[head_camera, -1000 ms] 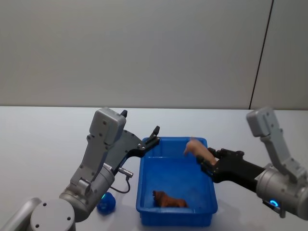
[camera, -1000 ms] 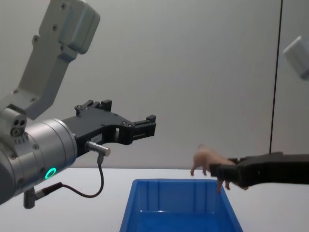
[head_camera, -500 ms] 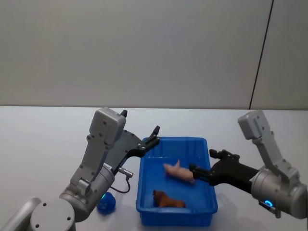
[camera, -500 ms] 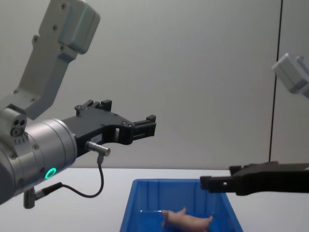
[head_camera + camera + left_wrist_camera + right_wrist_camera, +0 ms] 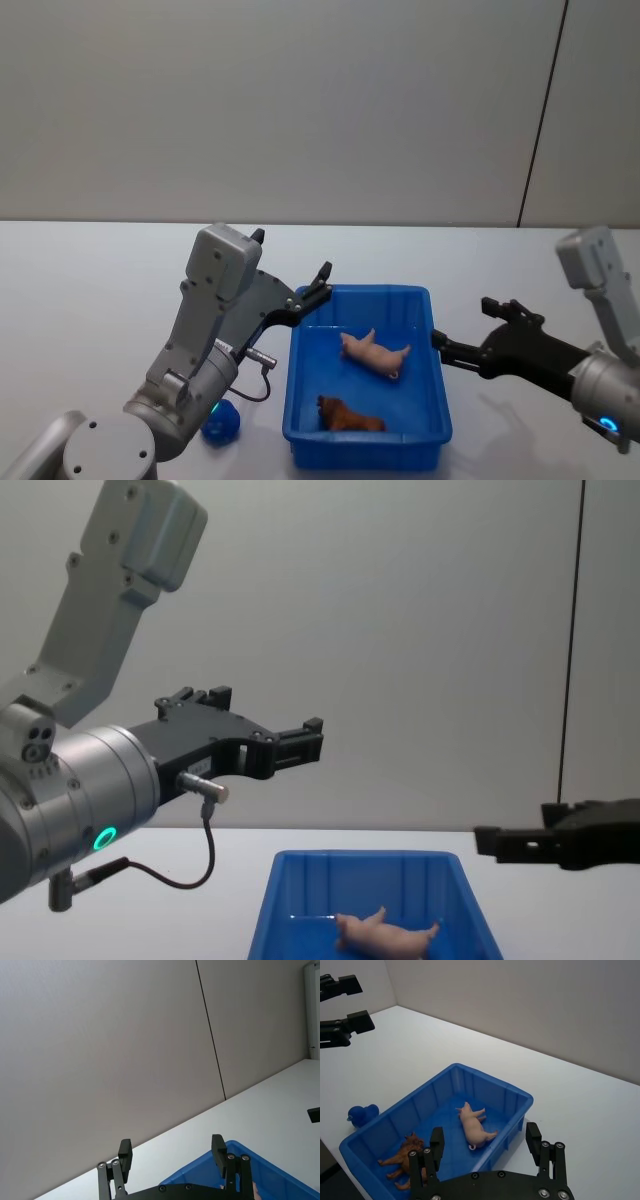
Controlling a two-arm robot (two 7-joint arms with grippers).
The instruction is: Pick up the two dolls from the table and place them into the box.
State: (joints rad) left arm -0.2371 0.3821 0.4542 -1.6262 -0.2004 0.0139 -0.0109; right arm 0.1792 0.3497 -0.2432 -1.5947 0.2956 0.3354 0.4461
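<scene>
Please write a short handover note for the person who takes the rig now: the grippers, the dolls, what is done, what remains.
Left gripper: open, empty, raised by the left rim of the box.
Right gripper: open, empty, just right of the box.
Pink doll lies in the box, near a brown toy animal.
Blue doll sits on the table, left of the box.
Done: one doll. Left: the other.

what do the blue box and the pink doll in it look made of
The box: likely hard moulded plastic, judging by its uniform blue, thick rim and ribbed walls. The pink doll: probably rubber or vinyl, smooth, matte, moulded in one piece; hard to be sure.
</scene>
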